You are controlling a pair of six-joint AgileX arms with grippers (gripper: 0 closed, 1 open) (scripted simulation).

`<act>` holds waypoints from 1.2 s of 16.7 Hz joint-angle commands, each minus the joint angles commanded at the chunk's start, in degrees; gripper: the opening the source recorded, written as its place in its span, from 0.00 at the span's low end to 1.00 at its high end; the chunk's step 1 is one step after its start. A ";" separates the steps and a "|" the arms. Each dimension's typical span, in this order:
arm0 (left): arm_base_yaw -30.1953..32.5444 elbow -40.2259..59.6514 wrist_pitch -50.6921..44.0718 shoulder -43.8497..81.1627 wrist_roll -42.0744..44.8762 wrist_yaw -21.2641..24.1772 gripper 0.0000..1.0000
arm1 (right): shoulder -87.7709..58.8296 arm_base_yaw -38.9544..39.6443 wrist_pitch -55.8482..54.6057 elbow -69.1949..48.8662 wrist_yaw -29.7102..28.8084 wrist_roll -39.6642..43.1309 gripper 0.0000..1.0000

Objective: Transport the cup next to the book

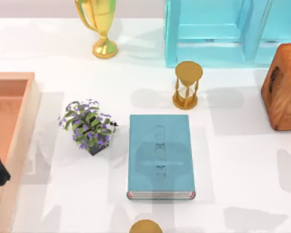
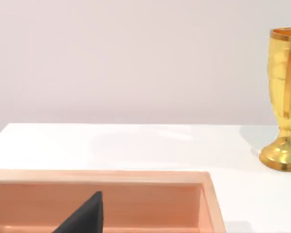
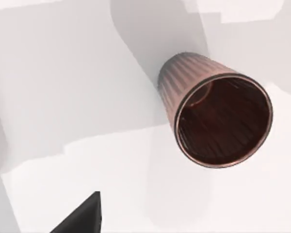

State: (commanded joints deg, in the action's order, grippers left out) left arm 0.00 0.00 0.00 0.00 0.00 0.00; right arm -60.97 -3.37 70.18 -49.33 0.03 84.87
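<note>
Cup [image 3: 216,116] upright on the white table [image 3: 63,97], just below and ahead of the right tool, untouched; tool's finger spacing impossible to tell; left tool parked over the wooden tray [image 2: 136,177]

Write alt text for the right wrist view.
A copper-brown ribbed cup stands upright on the white table, seen from above with its dark inside showing. A dark fingertip of the right gripper pokes into the picture, apart from the cup.
</note>
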 joint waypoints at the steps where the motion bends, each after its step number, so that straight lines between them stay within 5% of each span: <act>1: 0.00 0.00 0.00 0.00 0.00 0.00 1.00 | -1.82 -0.10 2.10 -1.51 0.01 2.60 1.00; 12: 0.00 0.00 0.00 0.00 0.00 0.00 1.00 | -6.19 -0.18 6.09 -4.07 0.01 8.52 1.00; 20: 0.00 0.00 0.00 0.00 0.00 0.00 1.00 | -10.43 0.05 -14.21 11.49 0.02 8.13 1.00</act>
State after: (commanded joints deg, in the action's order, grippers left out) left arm 0.00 0.00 0.00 0.00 0.00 0.00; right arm -71.40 -3.32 55.97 -37.84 0.06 93.00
